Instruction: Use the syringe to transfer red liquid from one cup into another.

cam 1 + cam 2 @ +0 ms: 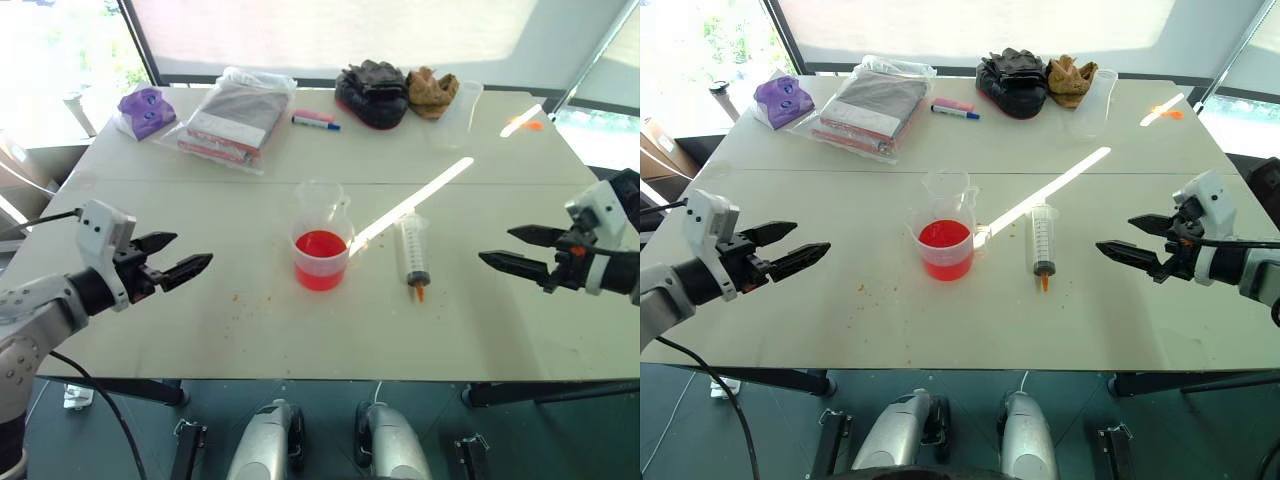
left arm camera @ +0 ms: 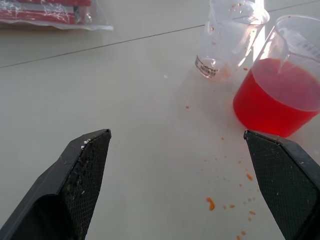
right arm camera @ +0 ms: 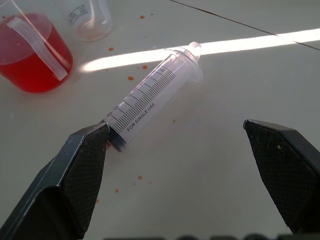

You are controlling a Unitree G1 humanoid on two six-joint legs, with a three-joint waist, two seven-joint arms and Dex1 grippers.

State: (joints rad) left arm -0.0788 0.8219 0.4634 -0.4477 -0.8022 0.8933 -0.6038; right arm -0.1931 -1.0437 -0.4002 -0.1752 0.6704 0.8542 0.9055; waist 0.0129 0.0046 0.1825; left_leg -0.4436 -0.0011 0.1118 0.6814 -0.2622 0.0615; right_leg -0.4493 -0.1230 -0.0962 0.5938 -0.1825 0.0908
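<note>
Head-camera view had everything staged pretty sensibly: the cup (image 1: 321, 259) with the red liquid (image 1: 320, 246) sat mid-table, with the empty clear beaker (image 1: 322, 203) touching it at 12 o'clock, so my guess was that's the receiving cup. The syringe (image 1: 412, 250) lay flat on the table (image 1: 240, 320) at about 3 o'clock from the cup, near it but not touching, orange tip pointing back toward the robot. Looked like it was parked there for the right arm to reach.

The left gripper (image 1: 184, 260) hung out at 9 o'clock of the cup, well apart, fingers spread wide and holding nothing. The right gripper (image 1: 511, 251) was at 3 o'clock of the syringe, also wide open and empty, aimed inward at it. In the right wrist view the syringe lay between and beyond the fingers (image 3: 75, 170), not touched as far as I could tell.
</note>
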